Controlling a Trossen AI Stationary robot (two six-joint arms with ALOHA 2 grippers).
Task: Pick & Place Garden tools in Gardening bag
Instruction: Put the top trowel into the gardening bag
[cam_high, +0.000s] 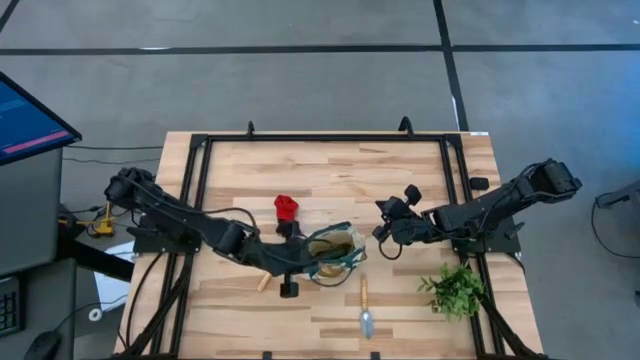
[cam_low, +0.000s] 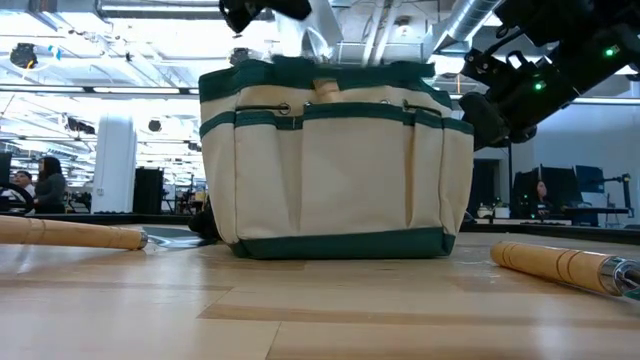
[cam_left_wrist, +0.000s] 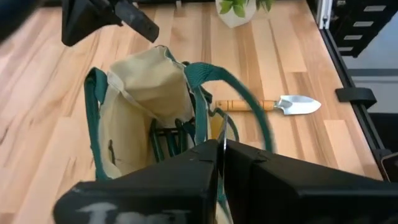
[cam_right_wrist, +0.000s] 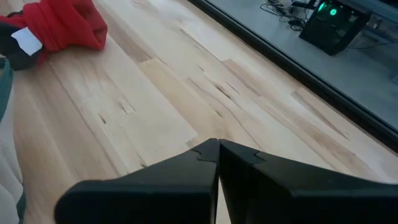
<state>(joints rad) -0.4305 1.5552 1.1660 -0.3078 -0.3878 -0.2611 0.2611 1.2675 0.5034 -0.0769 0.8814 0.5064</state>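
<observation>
Left gripper (cam_high: 303, 262) sits at the gardening bag (cam_high: 334, 254), right against its rim at the bag's nine o'clock side in the high view; its own wrist camera shows the two dark fingers (cam_left_wrist: 186, 180) pressed together with a tool's thin metal blade held between them, and the bag's open mouth just beyond, dark tool handles standing inside. A trowel (cam_high: 365, 305) with a wooden handle lies on the table (cam_high: 330, 170) at about five o'clock from the bag, near it but apart, its metal blade pointing toward the table's near edge. A second wooden handle (cam_high: 264, 283) pokes out from under the left arm at about eight o'clock from the bag. A red item (cam_high: 286, 208) rests at about eleven o'clock from the bag, near the left arm. Right gripper (cam_high: 384, 222) hovers at about two o'clock from the bag, clear of it; its fingers (cam_right_wrist: 186, 180) are likewise closed but empty. A green plant sprig (cam_high: 455, 290) lies at four o'clock from it.
</observation>
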